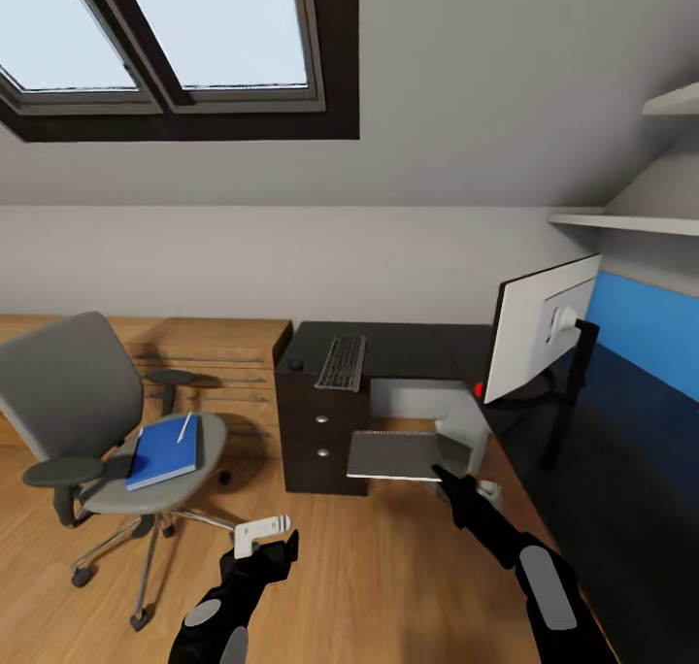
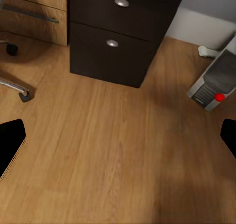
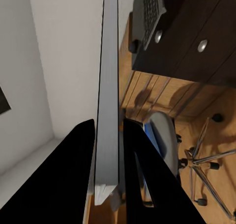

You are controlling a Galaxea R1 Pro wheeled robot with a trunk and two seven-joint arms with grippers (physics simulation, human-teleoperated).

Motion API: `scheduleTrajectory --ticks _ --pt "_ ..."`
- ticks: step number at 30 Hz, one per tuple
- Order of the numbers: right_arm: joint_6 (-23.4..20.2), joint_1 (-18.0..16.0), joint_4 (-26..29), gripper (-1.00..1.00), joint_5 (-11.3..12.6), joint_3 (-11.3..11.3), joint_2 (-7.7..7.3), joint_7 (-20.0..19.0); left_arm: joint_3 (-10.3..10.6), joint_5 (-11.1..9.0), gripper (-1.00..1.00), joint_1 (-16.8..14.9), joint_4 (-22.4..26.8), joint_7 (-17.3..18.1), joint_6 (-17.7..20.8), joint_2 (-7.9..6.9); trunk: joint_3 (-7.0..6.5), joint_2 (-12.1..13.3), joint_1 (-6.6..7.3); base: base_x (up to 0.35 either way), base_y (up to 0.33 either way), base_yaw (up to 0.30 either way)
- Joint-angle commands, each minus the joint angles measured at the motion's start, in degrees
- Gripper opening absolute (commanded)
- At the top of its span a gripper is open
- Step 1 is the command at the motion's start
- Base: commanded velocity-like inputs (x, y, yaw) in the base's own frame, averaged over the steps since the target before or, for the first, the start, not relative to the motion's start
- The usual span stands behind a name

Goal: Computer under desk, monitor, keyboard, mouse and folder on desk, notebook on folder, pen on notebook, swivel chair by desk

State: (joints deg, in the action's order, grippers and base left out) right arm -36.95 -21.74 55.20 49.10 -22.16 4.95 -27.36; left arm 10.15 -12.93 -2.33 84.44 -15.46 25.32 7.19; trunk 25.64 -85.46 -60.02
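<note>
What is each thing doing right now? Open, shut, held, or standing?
Left black claw: open, empty.
Right black claw: shut on thin grey notebook.
Black desk drawers: shut.
Wide pale-backed monitor: upright on black-topped desk.
Slim black keyboard: flat on desk.
Thin white pen: lying on blue folder on grey swivel chair.

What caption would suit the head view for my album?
Right gripper holds the grey notebook; folder waits on the swivel chair.
</note>
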Motion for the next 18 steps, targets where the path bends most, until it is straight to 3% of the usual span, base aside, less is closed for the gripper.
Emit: scheduleTrajectory --ticks 1,18 --pt "-0.50 -0.06 0.02 -1.00 0.27 -0.25 0.07 -0.15 0.10 -0.60 1.00 -0.04 0.06 -0.53 0.17 -0.02 -0.12 0.38 0.20 0.276 0.187 0.000" --pt "-0.16 -0.06 -0.17 -1.00 0.28 -0.41 0.31 -0.21 0.36 -0.52 1.00 -0.04 -0.76 -0.50 0.17 0.09 -3.17 7.20 3.93 0.305 0.106 0.000"
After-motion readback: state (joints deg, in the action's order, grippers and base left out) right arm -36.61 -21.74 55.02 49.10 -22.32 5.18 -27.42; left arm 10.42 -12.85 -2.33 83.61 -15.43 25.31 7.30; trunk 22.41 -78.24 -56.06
